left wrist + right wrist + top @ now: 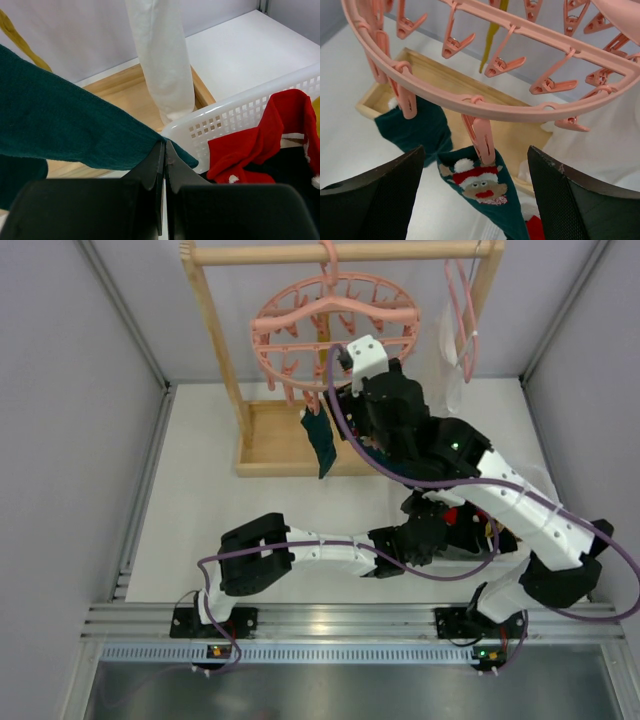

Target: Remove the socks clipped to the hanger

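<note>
Teal sock (480,187) hanging lengthwise down from hanger (520,107) rim.
Right gripper (476,150) spread astride it; left gripper (164,145) pressed together; room beneath.

- hanger (520,107): smooth pink plastic with a slight sheen. Its clip pegs (482,140) are the same plastic, with small metal spring rings.
- teal sock (65,125): matt, fine-knit cloth.
- red sock (260,140): soft matt cloth with fluffy white trim.
- reindeer face (480,186): knitted in, topped by a fluffy white pompom.
- basket (235,115): smooth white perforated plastic.
- rack (218,350): pale bare wood, matt.
- white cloth (160,60): thin, slightly crinkled fabric.
- counter (200,510): white, smooth, matt.
- fingers (375,200) of the right gripper (475,155): black, matt, finely grained.
- rail (340,620): brushed metal.
</note>
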Robot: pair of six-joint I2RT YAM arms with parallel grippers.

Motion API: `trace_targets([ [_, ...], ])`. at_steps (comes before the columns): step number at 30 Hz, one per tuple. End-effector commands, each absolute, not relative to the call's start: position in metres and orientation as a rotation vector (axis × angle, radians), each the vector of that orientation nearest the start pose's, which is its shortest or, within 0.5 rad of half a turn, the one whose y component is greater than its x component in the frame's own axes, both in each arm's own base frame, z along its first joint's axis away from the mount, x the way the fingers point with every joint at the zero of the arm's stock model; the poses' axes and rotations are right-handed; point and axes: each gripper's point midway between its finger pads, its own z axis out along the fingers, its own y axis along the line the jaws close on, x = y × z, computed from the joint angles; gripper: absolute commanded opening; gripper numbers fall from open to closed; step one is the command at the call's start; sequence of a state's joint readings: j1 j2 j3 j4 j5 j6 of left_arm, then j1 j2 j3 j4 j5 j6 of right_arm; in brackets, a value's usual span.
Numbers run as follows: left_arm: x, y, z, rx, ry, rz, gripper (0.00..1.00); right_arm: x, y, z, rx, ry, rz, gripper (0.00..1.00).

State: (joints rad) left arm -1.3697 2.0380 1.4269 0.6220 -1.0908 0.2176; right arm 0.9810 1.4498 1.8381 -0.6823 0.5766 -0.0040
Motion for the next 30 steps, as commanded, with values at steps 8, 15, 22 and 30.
trace_targets([
  [8, 0.257, -0.487, 0.237, 0.343, 1.491, -0.116, 0.0, 0.316, 0.262, 0.42, -0.449, 1.72, -0.284, 0.72],
  [15, 0.257, -0.487, 0.236, 0.341, 1.49, -0.126, 0.0, 0.326, 0.272, 0.414, -0.443, 1.695, -0.361, 0.66],
  [22, 0.256, -0.482, 0.24, 0.328, 1.489, -0.136, 0.0, 0.331, 0.28, 0.411, -0.416, 1.682, -0.348, 0.61],
  [30, 0.256, -0.479, 0.241, 0.325, 1.489, -0.136, 0.0, 0.336, 0.282, 0.403, -0.402, 1.678, -0.378, 0.56],
])
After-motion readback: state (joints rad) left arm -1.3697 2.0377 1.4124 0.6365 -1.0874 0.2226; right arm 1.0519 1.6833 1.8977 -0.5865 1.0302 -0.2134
